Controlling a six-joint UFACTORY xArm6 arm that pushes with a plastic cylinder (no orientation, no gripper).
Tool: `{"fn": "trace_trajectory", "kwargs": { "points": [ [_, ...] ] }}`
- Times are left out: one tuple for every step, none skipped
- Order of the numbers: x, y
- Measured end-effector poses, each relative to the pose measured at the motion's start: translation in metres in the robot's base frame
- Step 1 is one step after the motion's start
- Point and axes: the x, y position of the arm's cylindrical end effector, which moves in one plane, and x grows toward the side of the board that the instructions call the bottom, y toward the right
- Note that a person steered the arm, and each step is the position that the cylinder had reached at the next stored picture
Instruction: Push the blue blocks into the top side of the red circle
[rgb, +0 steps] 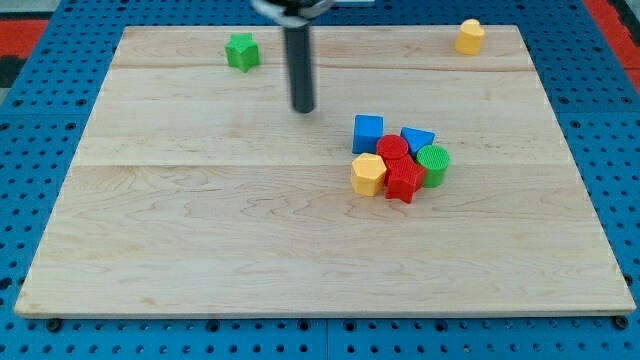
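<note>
A blue cube (368, 133) and a blue triangular block (417, 139) sit at the top of a cluster right of the board's middle. Between and just below them is the red circle (392, 149), touching both. A red star-shaped block (404, 180) lies under the red circle. A yellow hexagon (368, 174) is at the cluster's left and a green circle (434, 164) at its right. My tip (303, 108) is up and to the left of the blue cube, apart from every block.
A green star-shaped block (241, 51) lies near the board's top edge, left of the rod. A yellow block (470, 37) sits near the top right corner. The wooden board (200, 230) rests on a blue pegboard surface.
</note>
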Motion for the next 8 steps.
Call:
{"fn": "trace_trajectory", "kwargs": {
  "points": [
    [0.008,0.041],
    [0.031,0.054],
    [0.037,0.059],
    [0.048,0.059],
    [0.057,0.059],
    [0.057,0.061],
    [0.057,0.061],
    [0.06,0.065]
  ]
}}
